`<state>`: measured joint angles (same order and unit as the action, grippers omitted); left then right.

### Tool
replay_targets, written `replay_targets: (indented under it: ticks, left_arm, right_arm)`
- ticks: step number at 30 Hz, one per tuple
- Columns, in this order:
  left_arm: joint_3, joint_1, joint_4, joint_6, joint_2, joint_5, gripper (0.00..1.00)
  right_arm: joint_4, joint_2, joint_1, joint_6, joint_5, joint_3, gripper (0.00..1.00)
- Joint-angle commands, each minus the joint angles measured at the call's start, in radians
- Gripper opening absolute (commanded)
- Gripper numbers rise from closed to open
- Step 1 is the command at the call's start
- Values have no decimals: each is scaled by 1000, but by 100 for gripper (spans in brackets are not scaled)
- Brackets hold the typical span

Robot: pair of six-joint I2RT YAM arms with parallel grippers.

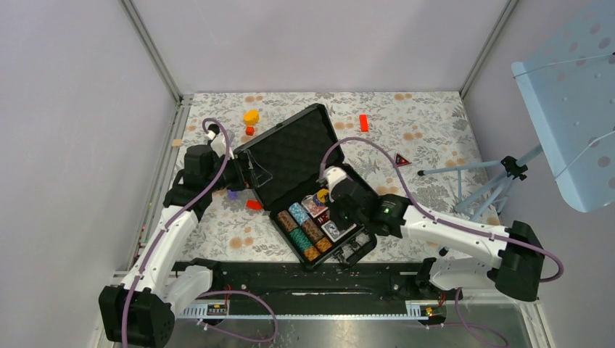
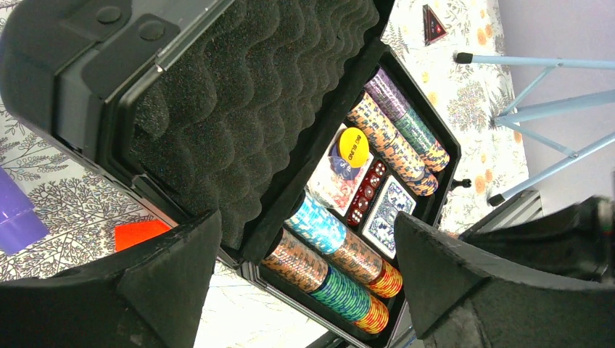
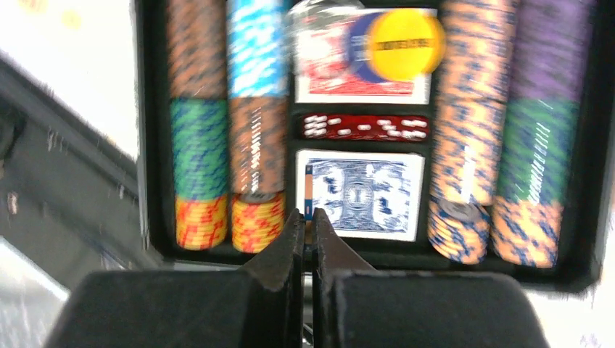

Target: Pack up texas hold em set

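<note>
Your right gripper [image 3: 307,217] has its two fingers pressed flat together, hanging low over the near rim of the open case [image 3: 147,145]. A thin blue-and-orange strip stands right at the tips; you cannot tell whether it is pinched. Just beyond the tips lies the blue-backed card deck [image 3: 360,194], past it a row of red dice [image 3: 362,127], then a red-backed deck [image 3: 341,80] with a yellow disc [image 3: 405,43] on top. Rows of striped poker chips [image 3: 254,145] fill the channels on either side of the fingers.

Your left gripper [image 2: 306,221] stands wide apart and holds nothing. The lid [image 2: 239,94], lined with egg-crate foam, rises directly ahead, its lower edge reaching in between the two fingers [image 2: 167,275]; contact cannot be judged. Beyond the lid, the tray shows the same chips, decks and dice. Beside the left finger, a red block [image 2: 141,233] lies on the flowered cloth, and a purple object [image 2: 18,217] sits further out.

From above, the case sits between both arms, lid tilted back toward the far wall, the left gripper at its left edge.
</note>
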<state>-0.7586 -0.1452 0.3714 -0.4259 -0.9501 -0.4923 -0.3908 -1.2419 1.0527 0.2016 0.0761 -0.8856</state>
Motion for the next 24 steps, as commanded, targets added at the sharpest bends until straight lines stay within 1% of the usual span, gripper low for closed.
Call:
replay_targets:
  ticks: [1,2,4,6,7,9,10,11,13,14,16,19,24]
  left_arm:
    - [-5,7,-30,20,6,47,89]
    - [-6,7,-29,18,6,46,89]
    - [-5,7,-28,18,6,44,89]
    - [-7,7,-27,18,5,45,89]
    - [-7,7,-28,18,5,43,89]
    - [-7,6,-28,18,5,42,89]
    - [-7,8,-28,18,5,41,89]
    - [-7,6,-28,18,4,41,89]
    - [-8,8,-30,16,2,36,89]
    - [-9,7,-31,16,0,34,89]
    - [-8,7,-32,15,-2,31,89]
    - [-7,7,-31,15,2,30,89]
    - [-7,7,-30,13,0,27,89]
  right_arm:
    - [-60,101,0,423,458,-1,0]
    - [-100,125,0,502,536,2,0]
    - [-125,183,0,611,616,31,0]
    - [-119,231,0,648,619,63,0]
    - [-141,249,0,667,626,61,0]
    - [-278,255,-5,799,670,22,0]
    - [-344,251,-9,859,684,2,5]
    - [-393,246,-11,921,689,-14,7]
    - [-455,221,-11,1030,667,-36,1]
    - [-469,199,-11,1067,647,-44,0]
    - [-497,143,-13,1108,611,-68,0]
    - [-563,59,-19,1162,596,-123,0]
    - [-512,26,-66,1170,539,-116,0]
